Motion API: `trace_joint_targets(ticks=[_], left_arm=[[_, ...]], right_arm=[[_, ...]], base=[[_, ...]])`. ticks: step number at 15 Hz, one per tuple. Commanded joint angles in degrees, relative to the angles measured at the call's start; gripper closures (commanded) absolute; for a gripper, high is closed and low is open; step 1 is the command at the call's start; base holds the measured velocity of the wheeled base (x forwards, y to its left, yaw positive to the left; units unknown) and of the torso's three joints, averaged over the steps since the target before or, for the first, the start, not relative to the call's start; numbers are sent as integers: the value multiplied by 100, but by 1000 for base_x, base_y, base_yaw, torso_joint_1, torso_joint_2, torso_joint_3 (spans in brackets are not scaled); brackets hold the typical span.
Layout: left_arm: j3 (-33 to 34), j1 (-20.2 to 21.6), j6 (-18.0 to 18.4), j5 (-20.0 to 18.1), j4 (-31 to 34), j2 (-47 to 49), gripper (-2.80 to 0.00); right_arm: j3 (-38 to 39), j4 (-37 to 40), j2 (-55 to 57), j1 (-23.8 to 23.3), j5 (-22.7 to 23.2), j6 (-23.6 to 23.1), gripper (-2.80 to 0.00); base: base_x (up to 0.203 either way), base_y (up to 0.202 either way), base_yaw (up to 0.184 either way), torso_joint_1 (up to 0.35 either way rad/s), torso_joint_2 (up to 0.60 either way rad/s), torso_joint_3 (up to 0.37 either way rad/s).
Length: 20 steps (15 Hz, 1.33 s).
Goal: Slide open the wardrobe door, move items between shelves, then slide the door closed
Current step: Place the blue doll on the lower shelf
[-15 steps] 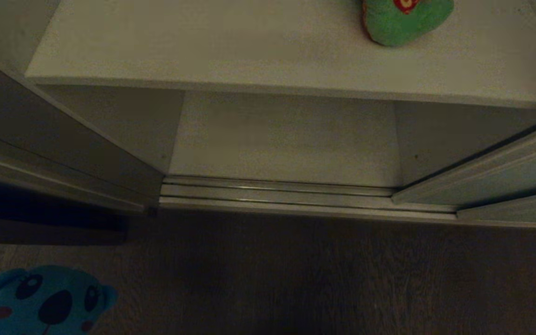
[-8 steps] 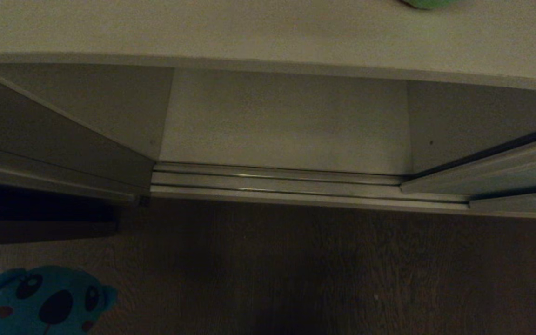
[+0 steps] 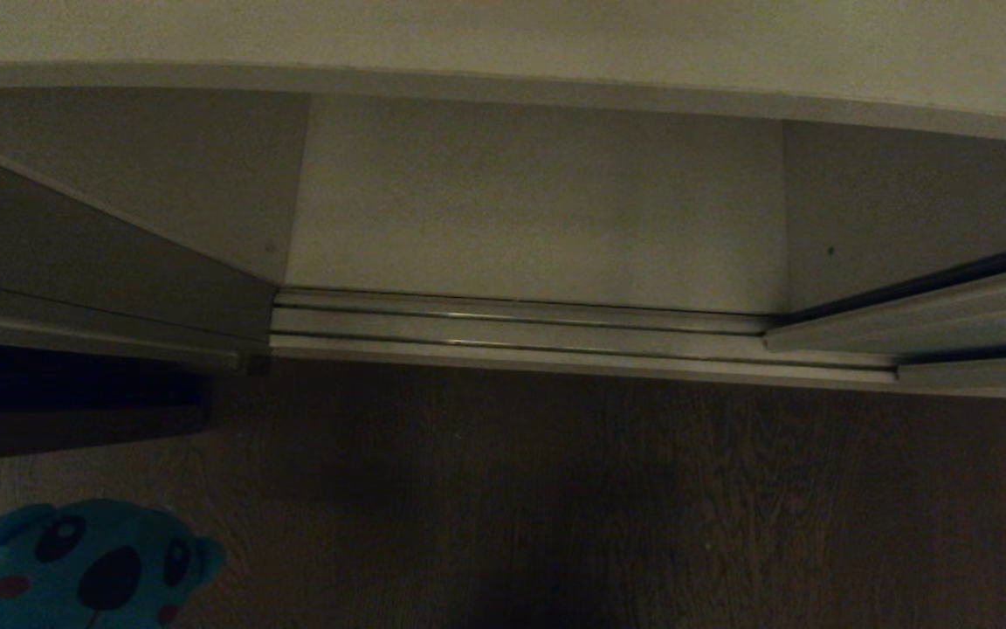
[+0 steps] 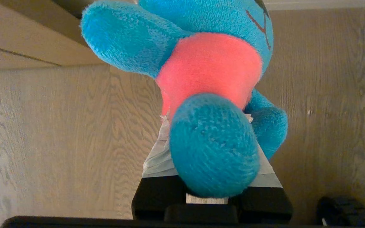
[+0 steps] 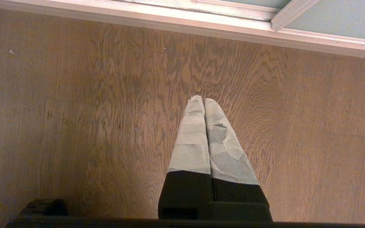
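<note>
A teal-blue plush bear (image 4: 208, 63) with a red belly hangs over the wooden floor. My left gripper (image 4: 206, 115) is shut on its lower body, one taped finger (image 4: 157, 158) on each side. In the head view the bear (image 3: 93, 568) shows at the bottom left and the gripper is out of the picture. The sliding wardrobe door (image 3: 983, 310) stands pushed to the right, so the wardrobe is open. Inside, an upper shelf (image 3: 503, 35) runs along the top and a bare lower board (image 3: 538, 201) lies beneath it. My right gripper (image 5: 204, 100) is shut and empty above the floor.
Door tracks (image 3: 520, 328) run along the wardrobe's foot. A fixed side panel (image 3: 93, 253) bounds the opening on the left. Dark wooden floor (image 3: 608, 498) lies in front. The right wrist view shows the pale green door (image 5: 337, 19) and its light frame.
The head camera has moved, so the whole wardrobe slides up the picture. The green frog on the upper shelf has left the top edge. The bear stays held in the left gripper.
</note>
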Motion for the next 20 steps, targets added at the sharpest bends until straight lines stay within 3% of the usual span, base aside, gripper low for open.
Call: trace_joint_targets(ticks=[1, 5, 9, 14, 17, 20], left_arm=[[-36, 0, 156, -35, -6, 8, 0], [-761, 0, 182, -564, -13, 612, 0], [-1454, -46, 1, -889, -417, 3472, 0], [-2188, -178, -84, -1155, -2607, 7056, 0], [-2951, -393, -230, -1195, -3662, 8522, 0], [-3979, -724, -461, -821, -4679, 9579, 0]], right_arm=[[0, -4, -2, -4, 2, -1, 0], [0, -4, -2, -4, 2, 0, 0], [0, -4, -2, -4, 2, -1, 0], [0, -4, -2, -4, 2, -1, 0], [0, -4, -2, 4, 2, -1, 0], [0, -4, -2, -4, 7, -1, 0]], base=[[0, 0, 0, 0, 0, 0], [0, 0, 0, 0, 0, 0], [0, 0, 0, 0, 0, 0], [0, 0, 0, 0, 0, 0], [0, 0, 0, 0, 0, 0], [0, 0, 0, 0, 0, 0]])
